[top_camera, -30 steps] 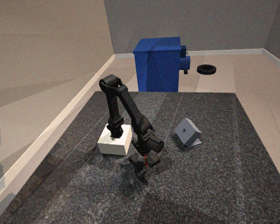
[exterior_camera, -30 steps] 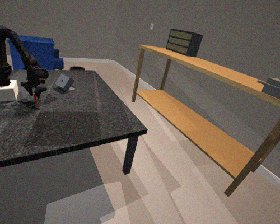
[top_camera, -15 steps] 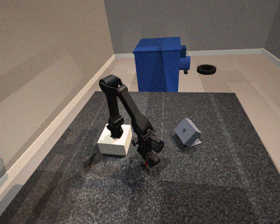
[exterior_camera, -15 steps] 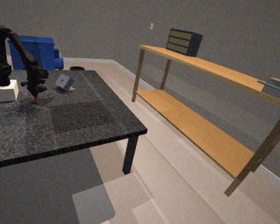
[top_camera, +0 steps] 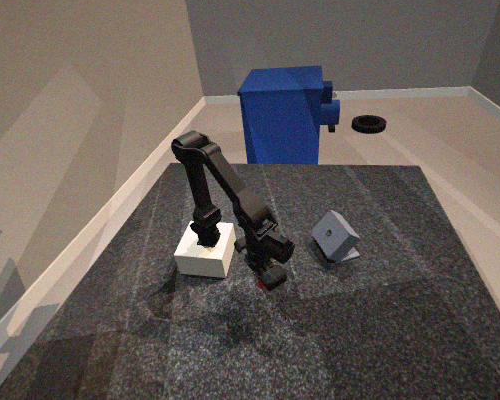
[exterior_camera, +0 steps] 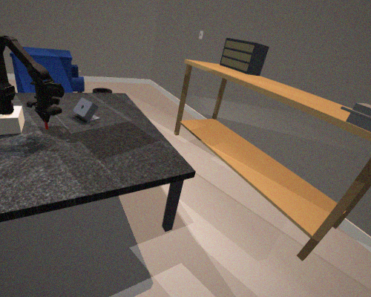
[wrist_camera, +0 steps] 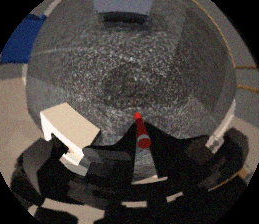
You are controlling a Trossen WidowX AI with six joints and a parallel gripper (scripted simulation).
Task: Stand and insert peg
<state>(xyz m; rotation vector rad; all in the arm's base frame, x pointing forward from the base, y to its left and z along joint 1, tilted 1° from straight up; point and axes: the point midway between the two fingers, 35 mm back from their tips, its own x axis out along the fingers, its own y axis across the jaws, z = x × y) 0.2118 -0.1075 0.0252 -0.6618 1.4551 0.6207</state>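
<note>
The red peg [top_camera: 261,284] [exterior_camera: 46,125] [wrist_camera: 140,128] is close to upright between the fingers, its white band near the upper end in the wrist view and its plain end down. My gripper [exterior_camera: 45,118] [wrist_camera: 139,125] is shut on the peg. The plain end is low over the table; I cannot tell whether it touches. In the top view the fingers hide most of the peg. The grey sloped panel [top_camera: 339,241] [exterior_camera: 88,111] [wrist_camera: 123,6] stands apart from the gripper, to its right in the top and exterior views. Its hole [top_camera: 328,233] [exterior_camera: 82,106] shows dark and empty.
The arm's base stands on a white block [top_camera: 200,266] [exterior_camera: 4,126] [wrist_camera: 71,121], left of the gripper. The dark table [top_camera: 383,342] [exterior_camera: 99,168] carries the block and panel. A blue machine [top_camera: 283,122] [exterior_camera: 43,72] is behind the table; a wooden bench [exterior_camera: 284,90] is at the right.
</note>
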